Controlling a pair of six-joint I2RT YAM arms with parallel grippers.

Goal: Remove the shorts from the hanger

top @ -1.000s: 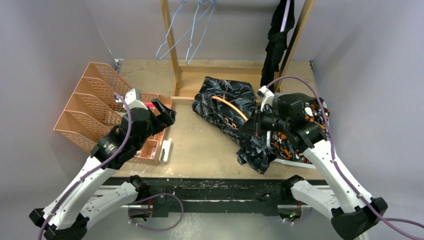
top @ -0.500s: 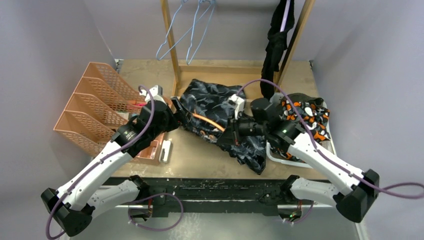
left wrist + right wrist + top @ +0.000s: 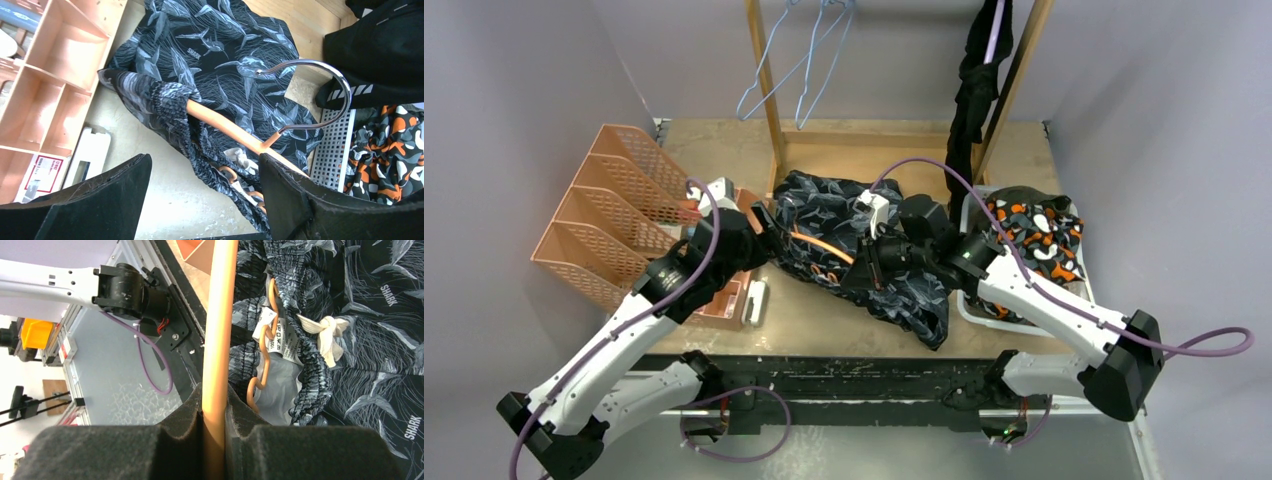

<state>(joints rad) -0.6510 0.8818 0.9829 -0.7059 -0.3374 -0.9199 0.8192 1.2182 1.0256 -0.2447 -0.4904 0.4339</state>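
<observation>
Clamping the orange hanger tight by its bar, the right gripper sits mid-frame; the left gripper, jaws spread wide and empty, faces the dark shark-print shorts.

A peach mesh file organizer stood at the left of the frame on the wooden table, with a compartment tray touching its lower right side. A small white box lay just beside that tray. Two blue wire hangers hung from the wooden rack at top centre. A white slatted basket sat at right.
</observation>
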